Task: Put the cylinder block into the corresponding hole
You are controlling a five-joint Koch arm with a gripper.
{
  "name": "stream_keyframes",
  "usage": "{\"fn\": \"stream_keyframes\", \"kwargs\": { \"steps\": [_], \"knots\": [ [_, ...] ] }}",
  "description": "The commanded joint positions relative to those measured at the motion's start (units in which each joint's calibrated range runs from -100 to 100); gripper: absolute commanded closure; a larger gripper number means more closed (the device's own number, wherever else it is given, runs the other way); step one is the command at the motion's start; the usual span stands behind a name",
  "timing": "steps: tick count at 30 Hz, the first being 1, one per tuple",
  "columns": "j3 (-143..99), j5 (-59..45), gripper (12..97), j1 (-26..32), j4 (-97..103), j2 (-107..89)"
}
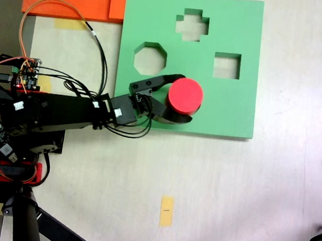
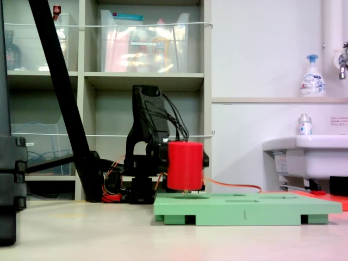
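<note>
Scene: a black hobby robot arm (image 1: 62,115) is reaching from the left of the top-down fixed view across a pale table (image 1: 228,192) to a square green foam board (image 1: 232,105) with shaped cutouts.
Block: the short bright red cylinder block (image 1: 185,96) is being held over the lower middle of the board; in the low side-on fixed view it (image 2: 185,165) is standing upright, its base hanging just above the board's top (image 2: 244,204).
Claw: the black claw (image 1: 181,97) is pinching the red cylinder, one jaw curving round its upper side and the other round its lower side in the top-down view.
Hole: the round cutout is probably lying beneath the block, hidden from above; the octagonal cutout (image 1: 150,59), the cross-shaped one (image 1: 191,25) and the square one (image 1: 226,66) are lying open and well apart from it.
Doing it well: judging from this, the arm should be keeping the block upright, centring it over the round opening, lowering slowly, and spreading the jaws once it is seated.
</note>
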Motion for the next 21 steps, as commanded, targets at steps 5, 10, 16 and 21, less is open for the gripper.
{"fn": "stream_keyframes", "kwargs": {
  "steps": [5, 10, 16, 21],
  "knots": [
    [2.7, 1.22, 85.3, 0.68, 5.91, 6.69],
    [4.4, 1.27, 85.3, 1.03, 6.11, 9.2],
    [6.09, 1.27, 85.3, 1.17, 6.11, 12.41],
    [7.19, 1.32, 85.3, 1.03, 6.39, 15.77]
  ]
}}
